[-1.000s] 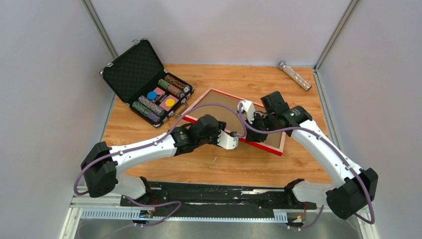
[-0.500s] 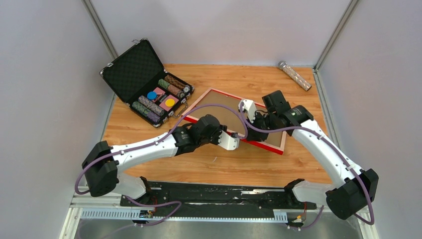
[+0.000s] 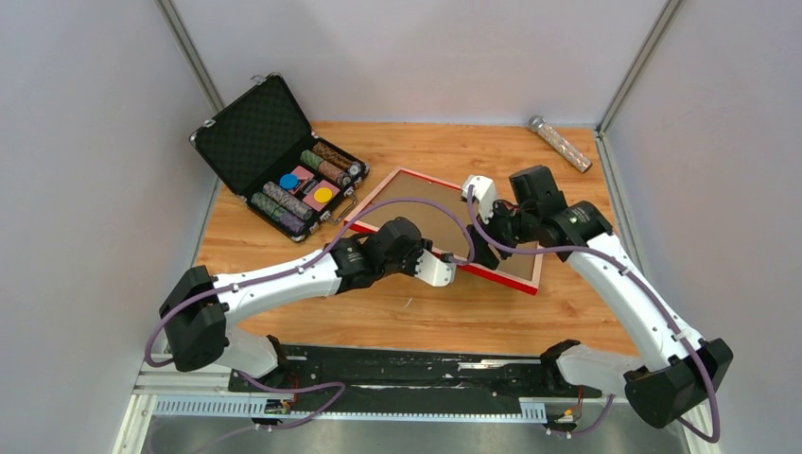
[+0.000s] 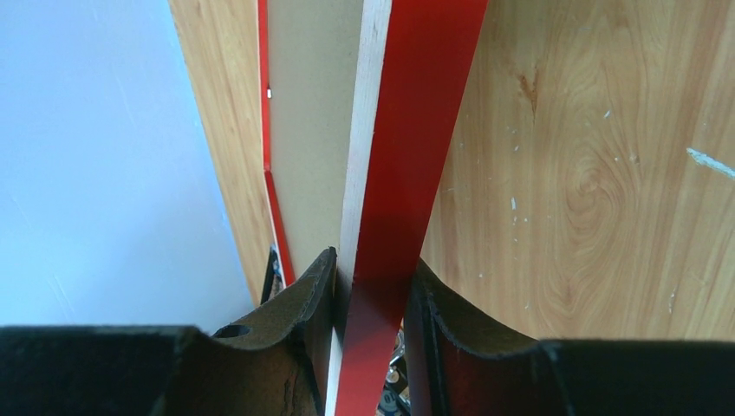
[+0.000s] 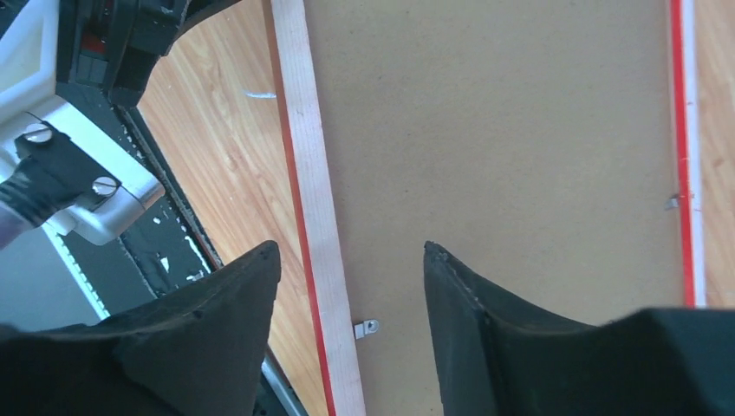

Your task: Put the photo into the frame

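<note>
**Wide-Open Jaws Over the Back of the Frame**

The right jaws are two dark shapes at the bottom, spread far apart. Between them runs one long side of the frame (image 5: 316, 173). That side is pale wood with a thin red edge. Next to it, filling the middle, is a flat brown board (image 5: 503, 156) sitting inside the frame. A small silver clip (image 5: 368, 328) sits where the pale wood meets the board, down low between the jaws. Another tiny clip (image 5: 672, 202) is by the red edge on the far side. The wooden counter (image 5: 221, 165) shows on the left. A white and black piece of the left arm (image 5: 82, 186) fills the top left corner.
</note>
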Controlling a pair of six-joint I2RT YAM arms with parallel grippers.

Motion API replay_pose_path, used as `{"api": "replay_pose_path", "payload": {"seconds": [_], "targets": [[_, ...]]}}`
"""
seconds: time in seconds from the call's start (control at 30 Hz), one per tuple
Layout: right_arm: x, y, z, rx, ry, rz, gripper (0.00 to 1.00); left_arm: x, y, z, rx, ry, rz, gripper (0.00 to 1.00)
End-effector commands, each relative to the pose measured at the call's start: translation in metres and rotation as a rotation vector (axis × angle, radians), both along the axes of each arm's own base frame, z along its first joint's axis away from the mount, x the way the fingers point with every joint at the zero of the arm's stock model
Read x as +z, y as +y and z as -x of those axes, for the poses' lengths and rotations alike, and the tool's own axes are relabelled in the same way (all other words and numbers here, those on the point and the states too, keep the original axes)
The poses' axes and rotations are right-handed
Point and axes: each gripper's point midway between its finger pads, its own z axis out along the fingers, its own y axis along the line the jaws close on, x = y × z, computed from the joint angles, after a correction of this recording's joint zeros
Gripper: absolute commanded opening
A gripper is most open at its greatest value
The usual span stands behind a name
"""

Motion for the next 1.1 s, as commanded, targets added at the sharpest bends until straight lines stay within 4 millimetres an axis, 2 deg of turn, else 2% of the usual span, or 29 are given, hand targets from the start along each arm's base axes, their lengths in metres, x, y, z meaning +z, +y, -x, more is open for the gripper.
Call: {"api": "replay_pose_path", "payload": {"seconds": [0.0, 0.13, 0.33, 0.5, 0.67, 0.83, 1.07], "targets": [[0.031, -0.004, -0.014, -0.062, -0.120, -0.034, 0.64, 0.038, -0.011, -0.005, 0.042, -0.010, 0.099, 0.00], [0.044, -0.011, -0.016, -0.096, -0.182, -0.038, 0.69, 0.044, -0.009, 0.000, 0.059, 0.045, 0.091, 0.00], [0.067, -0.022, -0.019, -0.152, -0.272, -0.037, 0.80, 0.075, -0.017, -0.002, 0.071, 0.046, 0.144, 0.00], [0.073, -0.032, -0.019, -0.177, -0.322, -0.027, 0.81, 0.085, -0.016, -0.006, 0.072, 0.018, 0.148, 0.00], [0.076, -0.039, -0.016, -0.169, -0.367, -0.009, 0.81, 0.087, -0.015, -0.007, 0.068, 0.006, 0.137, 0.00], [0.080, -0.040, -0.009, -0.127, -0.395, -0.006, 0.80, 0.093, -0.014, -0.008, 0.063, 0.006, 0.125, 0.00], [0.090, -0.039, 0.006, -0.062, -0.406, -0.021, 0.80, 0.113, -0.015, -0.016, 0.064, 0.004, 0.134, 0.00]]}}
